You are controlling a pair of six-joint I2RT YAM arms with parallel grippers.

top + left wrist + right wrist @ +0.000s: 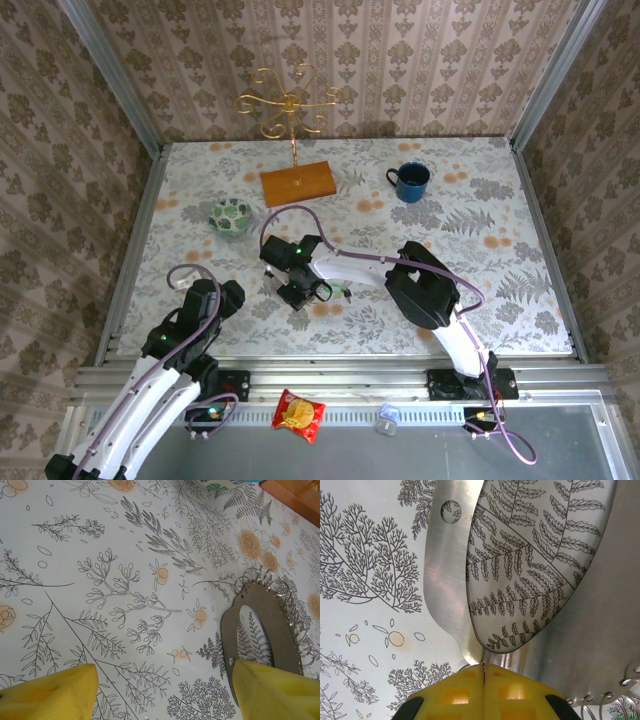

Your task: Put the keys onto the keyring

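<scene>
The keyring [445, 580] is a wide flat grey metal hoop, and my right gripper [484, 666] is shut on the edge of its band. Small wire rings [295, 625] hang along the hoop's far edge. A speck of green [344, 292], maybe the green-headed key, lies just right of my right gripper [300, 288]; I cannot make out the black key. In the left wrist view the keyring [230, 630] sits at the right, partly behind one yellow fingertip [270, 690]. My left gripper [165, 690] is open above bare tablecloth, left of the hoop, holding nothing. From above, the left gripper [225, 298] sits left of the right one.
A small patterned green bowl [232, 216] stands behind the grippers on the left. Behind it is a gold hanger stand on a wooden base [297, 184], with a blue mug [410, 181] at the back right. A snack packet [298, 414] lies off the table by the arm bases.
</scene>
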